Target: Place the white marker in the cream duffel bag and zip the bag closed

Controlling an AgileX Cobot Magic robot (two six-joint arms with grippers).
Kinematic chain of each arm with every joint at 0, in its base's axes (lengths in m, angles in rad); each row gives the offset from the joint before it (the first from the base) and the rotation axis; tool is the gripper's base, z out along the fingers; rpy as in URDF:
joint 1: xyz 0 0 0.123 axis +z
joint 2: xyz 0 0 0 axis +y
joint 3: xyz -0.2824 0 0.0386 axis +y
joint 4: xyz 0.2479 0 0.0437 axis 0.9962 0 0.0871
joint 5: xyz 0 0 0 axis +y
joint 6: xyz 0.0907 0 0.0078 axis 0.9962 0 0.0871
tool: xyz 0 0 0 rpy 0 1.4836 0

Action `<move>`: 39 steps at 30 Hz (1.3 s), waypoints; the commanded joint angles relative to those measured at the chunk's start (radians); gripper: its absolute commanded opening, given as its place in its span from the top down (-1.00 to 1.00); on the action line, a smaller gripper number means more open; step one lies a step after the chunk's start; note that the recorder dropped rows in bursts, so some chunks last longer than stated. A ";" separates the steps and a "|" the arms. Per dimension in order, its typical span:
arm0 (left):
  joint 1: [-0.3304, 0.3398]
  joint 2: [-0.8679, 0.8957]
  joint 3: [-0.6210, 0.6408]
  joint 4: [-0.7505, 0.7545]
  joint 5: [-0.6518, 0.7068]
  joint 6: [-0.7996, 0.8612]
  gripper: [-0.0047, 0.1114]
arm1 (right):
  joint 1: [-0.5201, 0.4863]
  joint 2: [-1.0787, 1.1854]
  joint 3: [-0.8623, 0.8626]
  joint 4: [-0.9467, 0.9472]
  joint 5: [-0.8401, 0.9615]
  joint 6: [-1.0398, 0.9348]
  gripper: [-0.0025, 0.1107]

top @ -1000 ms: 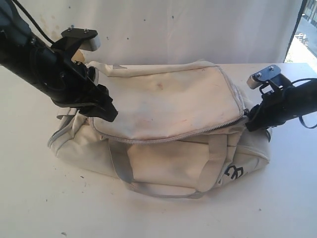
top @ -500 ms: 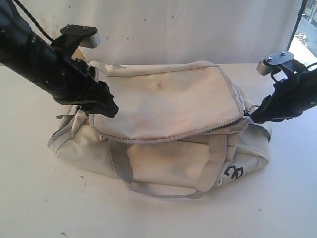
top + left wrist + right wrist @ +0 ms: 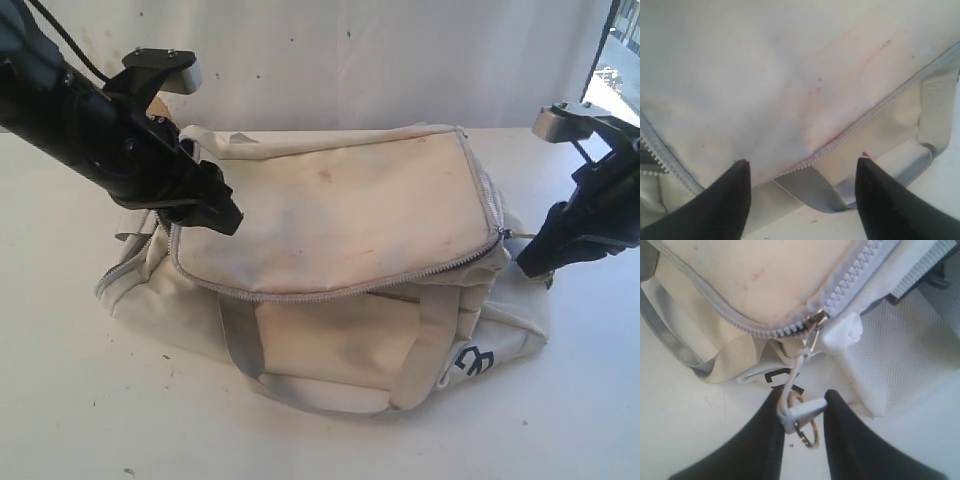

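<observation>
Right gripper (image 3: 804, 401) — pinched shut on the white pull tab (image 3: 798, 414) hanging from the zipper slider (image 3: 815, 320), at the right end of the cream duffel bag (image 3: 330, 200). Left gripper (image 3: 802, 172) — fingers spread wide, holding nothing, just above the stained top flap (image 3: 765, 75) near the bag's left end. Bag flat on the white table (image 3: 80, 420) between the two arms, zipper along the flap's front edge, grey strap (image 3: 238, 345) looped below it.

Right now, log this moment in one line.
left claw: open over cream duffel bag | right claw: shut on zipper pull | white marker: not visible
</observation>
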 commanded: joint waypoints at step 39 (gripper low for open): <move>-0.004 0.041 -0.004 -0.264 0.020 0.232 -0.19 | 0.312 0.116 0.060 0.323 -0.092 0.401 0.96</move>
